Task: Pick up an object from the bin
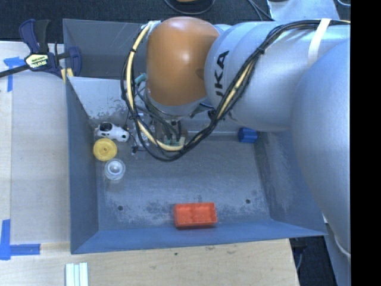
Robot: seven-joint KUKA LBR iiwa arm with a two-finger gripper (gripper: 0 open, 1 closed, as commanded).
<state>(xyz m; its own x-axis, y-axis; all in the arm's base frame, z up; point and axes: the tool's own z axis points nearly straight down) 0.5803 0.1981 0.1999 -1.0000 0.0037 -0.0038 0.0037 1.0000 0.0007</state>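
My gripper (pixel 162 131) hangs below the arm's wrist over the back left part of the bin floor, mostly covered from above. Just to its left lies a small white piece with a black spot (pixel 114 131), close to the gripper body. A yellow round disc (pixel 105 150) sits in front of that piece. A clear round cap (pixel 114 170) lies a little nearer the front. Nothing shows held in the gripper.
A red rectangular block (pixel 194 215) lies near the bin's front wall, in the middle. A small blue piece (pixel 247 136) rests at the back right, beside the arm. The arm covers the bin's back and right side.
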